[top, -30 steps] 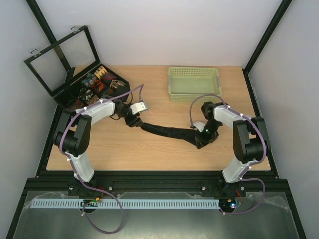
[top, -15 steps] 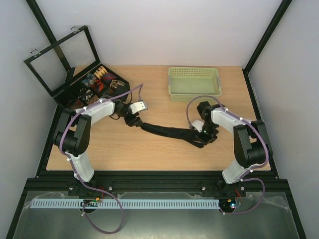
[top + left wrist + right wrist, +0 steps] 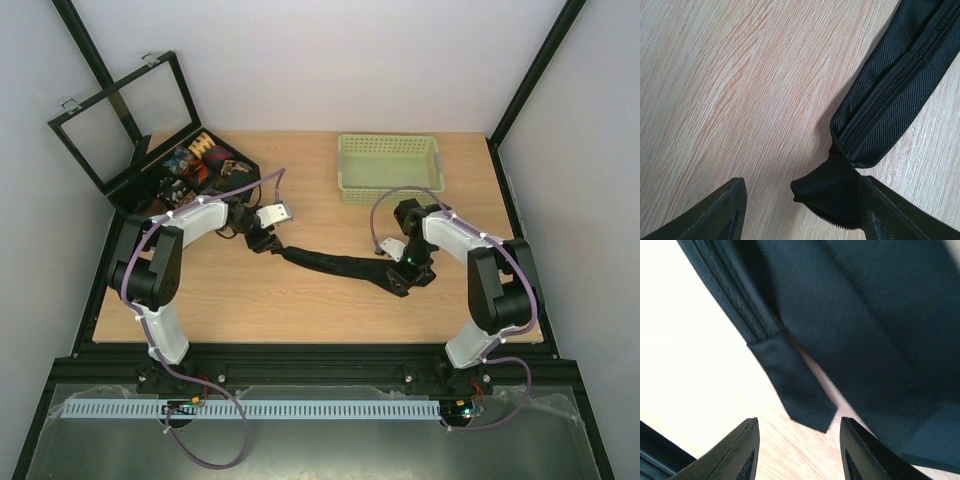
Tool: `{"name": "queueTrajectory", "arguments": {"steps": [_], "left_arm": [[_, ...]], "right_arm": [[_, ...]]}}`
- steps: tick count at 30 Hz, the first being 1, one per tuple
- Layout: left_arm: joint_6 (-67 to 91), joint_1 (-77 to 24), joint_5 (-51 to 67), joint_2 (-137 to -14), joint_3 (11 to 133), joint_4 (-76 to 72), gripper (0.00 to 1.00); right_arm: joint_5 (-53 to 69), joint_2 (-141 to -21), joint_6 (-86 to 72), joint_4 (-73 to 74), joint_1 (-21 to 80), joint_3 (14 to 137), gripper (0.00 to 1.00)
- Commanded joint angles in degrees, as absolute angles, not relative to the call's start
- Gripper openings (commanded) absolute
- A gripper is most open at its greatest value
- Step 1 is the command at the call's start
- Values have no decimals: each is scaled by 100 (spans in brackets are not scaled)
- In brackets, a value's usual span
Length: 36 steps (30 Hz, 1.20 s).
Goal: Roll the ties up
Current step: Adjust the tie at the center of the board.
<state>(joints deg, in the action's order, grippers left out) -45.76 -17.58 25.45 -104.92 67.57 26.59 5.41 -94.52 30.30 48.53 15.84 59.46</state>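
A plain black tie (image 3: 335, 264) lies stretched across the middle of the table between my two arms. Its left end is bunched into a fold (image 3: 832, 192). My left gripper (image 3: 262, 240) stands open over that end, and the fold rests against the right finger (image 3: 900, 215) with a wide gap to the left finger. The narrow pointed tip of the tie (image 3: 800, 395) lies flat on the wood beside a wider part of the tie (image 3: 865, 325). My right gripper (image 3: 798, 424) is open just short of that tip and holds nothing. Several small patterned coiled ties (image 3: 200, 165) sit in the black box.
The black compartmented box (image 3: 135, 185) with its framed lid raised stands at the back left, close behind my left arm. A pale green perforated basket (image 3: 390, 167) sits at the back centre-right. Bare wood lies in front of the tie.
My right gripper has shifted slightly back and left at the tie's right end and now stands open. The left gripper has edged a little left with the tie's end.
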Motion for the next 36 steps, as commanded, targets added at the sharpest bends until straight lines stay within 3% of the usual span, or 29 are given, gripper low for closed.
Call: {"name": "queueTrajectory", "arguments": {"steps": [1, 7, 11, 14, 26, 27, 30, 33, 36], "left_arm": [[-4632, -1727, 2621, -10580, 6934, 2812, 64], [-4710, -1709, 2558, -10617, 6960, 2871, 64], [-4721, -1666, 2549, -10600, 6982, 2893, 64], [-4782, -1597, 2581, -10606, 6996, 2955, 64], [-4971, -1436, 2590, -10719, 7140, 3069, 64], [-4981, -1421, 2574, -10707, 7145, 3082, 64], [-5026, -1394, 2532, -10666, 7131, 3111, 64], [-4990, -1379, 2554, -10649, 7089, 3058, 64], [-4916, -1373, 2628, -10687, 7125, 3065, 64]], "right_arm": [[584, -9606, 2893, 4834, 1606, 5529, 45], [151, -9854, 2842, 4316, 1616, 5187, 35], [121, -9823, 2932, 4347, 1611, 5225, 7], [70, -9589, 3143, 4709, 1606, 5482, 1], [-183, -9940, 3918, 4931, 1448, 6340, 1], [-165, -10014, 3916, 5010, 1427, 6415, 5], [655, -10019, 3787, 5609, 1397, 6682, 30], [755, -9796, 3477, 5377, 1577, 6259, 37], [517, -9739, 3211, 4960, 1671, 5880, 39]]}}
